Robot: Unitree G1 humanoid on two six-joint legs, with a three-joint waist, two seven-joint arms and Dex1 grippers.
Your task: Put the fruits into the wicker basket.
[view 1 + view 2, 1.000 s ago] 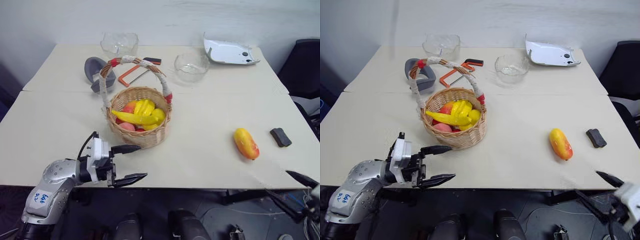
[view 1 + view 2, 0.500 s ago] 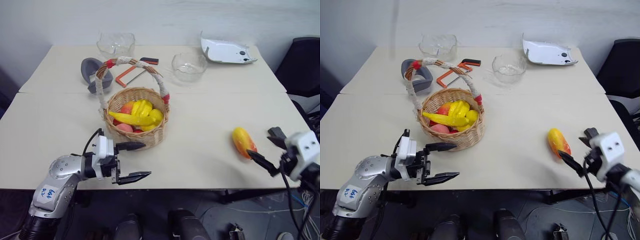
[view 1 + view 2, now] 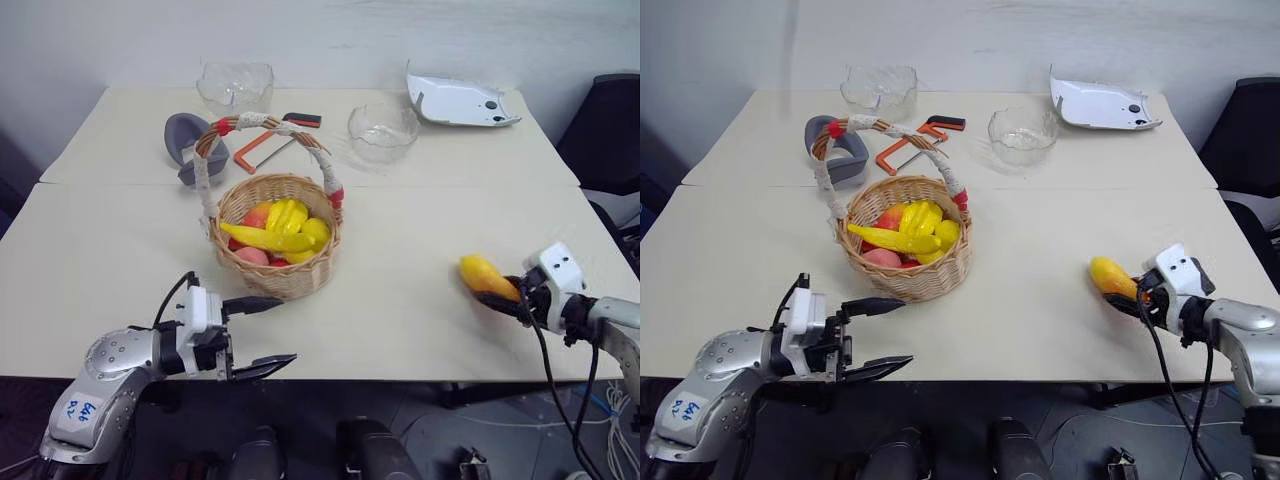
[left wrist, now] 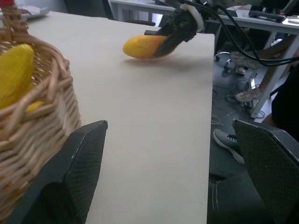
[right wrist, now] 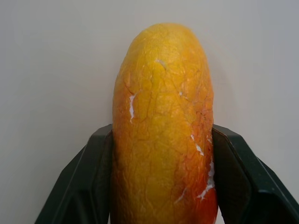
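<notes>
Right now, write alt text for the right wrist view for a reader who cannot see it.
An orange-yellow mango with a red blush and cracked skin lies lengthwise on a pale table, with the right pincer closed around it, one black finger pressed against each side.

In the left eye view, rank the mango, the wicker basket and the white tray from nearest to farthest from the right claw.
1. Mango: between the right claw's fingers, near the table's right edge.
2. Wicker basket: mid-table, to the claw's left.
3. White tray: far right corner.
</notes>
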